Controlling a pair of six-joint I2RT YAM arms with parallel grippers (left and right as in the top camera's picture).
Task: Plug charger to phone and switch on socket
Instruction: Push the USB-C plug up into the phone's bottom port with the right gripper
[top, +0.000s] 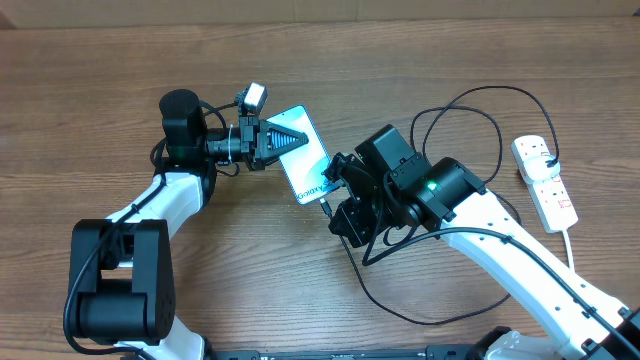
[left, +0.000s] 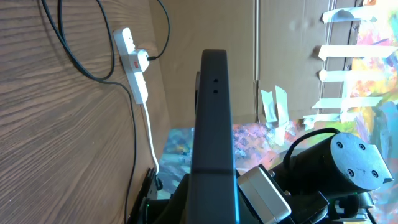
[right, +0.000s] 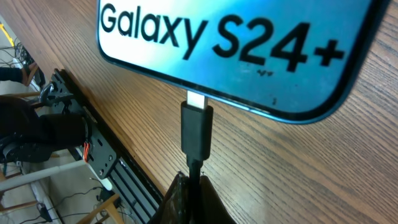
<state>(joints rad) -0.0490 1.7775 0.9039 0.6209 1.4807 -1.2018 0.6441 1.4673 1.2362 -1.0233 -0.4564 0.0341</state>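
The phone (top: 305, 155) lies tilted, with a teal screen reading "Galaxy S24+" in the right wrist view (right: 230, 50). My left gripper (top: 285, 140) is shut on the phone's far end; the left wrist view shows it edge-on (left: 213, 124). My right gripper (right: 194, 186) is shut on the charger cable just behind its black plug (right: 197, 130). The plug's metal tip is at the port on the phone's near edge, with a short length of metal still showing. The charger cable (top: 470, 110) loops back to the white socket (top: 545, 180), where it is plugged in.
The socket's white lead (top: 572, 235) runs toward the table's front right edge. Black cable loops (top: 400, 300) lie under and in front of my right arm. The socket also shows in the left wrist view (left: 134, 65).
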